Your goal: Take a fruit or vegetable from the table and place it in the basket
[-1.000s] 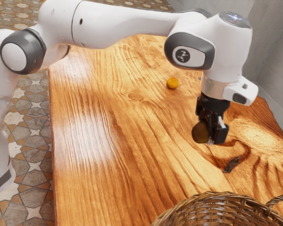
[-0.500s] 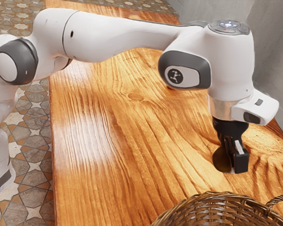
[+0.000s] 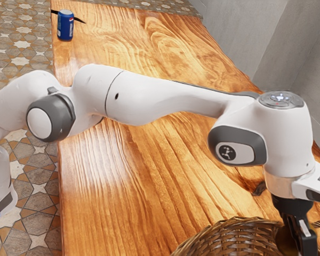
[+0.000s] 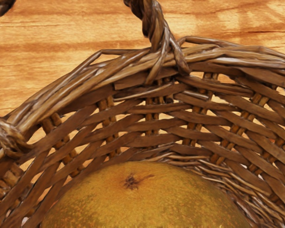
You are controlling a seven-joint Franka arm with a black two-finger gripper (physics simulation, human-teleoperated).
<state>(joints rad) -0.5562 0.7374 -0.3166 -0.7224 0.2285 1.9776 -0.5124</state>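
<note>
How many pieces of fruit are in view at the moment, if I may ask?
1: the brownish-yellow fruit, held in the end effector at the basket. The arm may be hiding more on the table.

No words legible; blue can point(image 3: 65, 34) bears label point(image 3: 67, 20) too small to read, white arm point(image 3: 149, 98) bears dark round emblem point(image 3: 226, 152)

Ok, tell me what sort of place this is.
Perhaps a rustic kitchen or dining room: a grained wooden table, patterned floor tiles and a woven basket suggest it, though the plain grey wall leaves it open.
</note>
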